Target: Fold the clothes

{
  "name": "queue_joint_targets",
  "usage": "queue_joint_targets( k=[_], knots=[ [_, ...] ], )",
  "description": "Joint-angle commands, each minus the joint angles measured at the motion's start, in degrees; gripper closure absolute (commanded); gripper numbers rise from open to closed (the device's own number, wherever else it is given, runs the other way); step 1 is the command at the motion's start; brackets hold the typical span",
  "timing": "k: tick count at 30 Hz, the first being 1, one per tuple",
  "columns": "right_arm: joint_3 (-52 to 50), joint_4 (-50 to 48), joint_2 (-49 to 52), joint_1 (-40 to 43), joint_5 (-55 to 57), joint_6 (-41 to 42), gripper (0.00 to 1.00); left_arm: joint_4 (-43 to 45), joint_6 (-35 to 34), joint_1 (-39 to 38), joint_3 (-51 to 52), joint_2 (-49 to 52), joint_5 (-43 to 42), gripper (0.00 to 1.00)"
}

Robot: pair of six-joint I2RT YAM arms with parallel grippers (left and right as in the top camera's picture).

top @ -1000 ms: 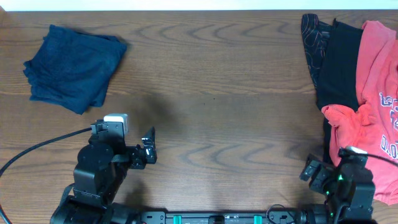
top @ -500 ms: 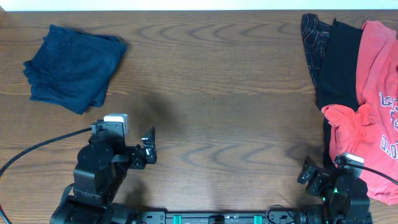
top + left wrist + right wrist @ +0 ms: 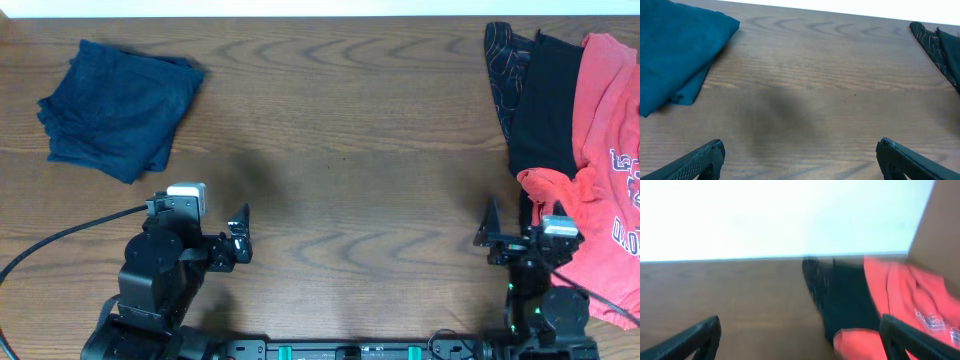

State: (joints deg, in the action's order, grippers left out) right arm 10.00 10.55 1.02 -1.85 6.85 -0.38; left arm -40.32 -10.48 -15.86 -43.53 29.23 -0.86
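A folded dark navy garment lies at the far left; it also shows in the left wrist view. At the right edge lies a pile: a coral-red T-shirt with navy lettering, a black piece and a thin-line patterned black piece. My left gripper is open and empty over bare table near the front, its jaws wide apart in the left wrist view. My right gripper is open and empty beside the lower left corner of the pile. Its blurred wrist view shows the red shirt and black piece ahead.
The wooden table spans the whole view. A black cable runs from the left arm to the left edge. The patterned piece's edge shows at the far right of the left wrist view.
My right gripper has moved away from the front edge toward the pile and now points at it. The left arm and the clothes have not moved.
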Motion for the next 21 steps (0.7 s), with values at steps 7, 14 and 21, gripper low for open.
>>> queue_joint_targets(
  k=[7,14,21],
  knots=[
    [-7.82,-10.36,-0.74,0.07,-11.28,-18.93,0.01,0.07,-0.31,-0.20,0.35,-0.13,0.92,0.02],
    [-9.68,-6.45,-0.74,0.55,-10.23,-18.51,0.01,0.07,-0.31,-0.20,0.35,-0.13,0.92,0.02],
    [-9.68,-6.49,-0.74,2.01,-8.09,-10.16,0.01,0.07,-0.31,-0.20,0.35,-0.13,0.92,0.02]
  ],
)
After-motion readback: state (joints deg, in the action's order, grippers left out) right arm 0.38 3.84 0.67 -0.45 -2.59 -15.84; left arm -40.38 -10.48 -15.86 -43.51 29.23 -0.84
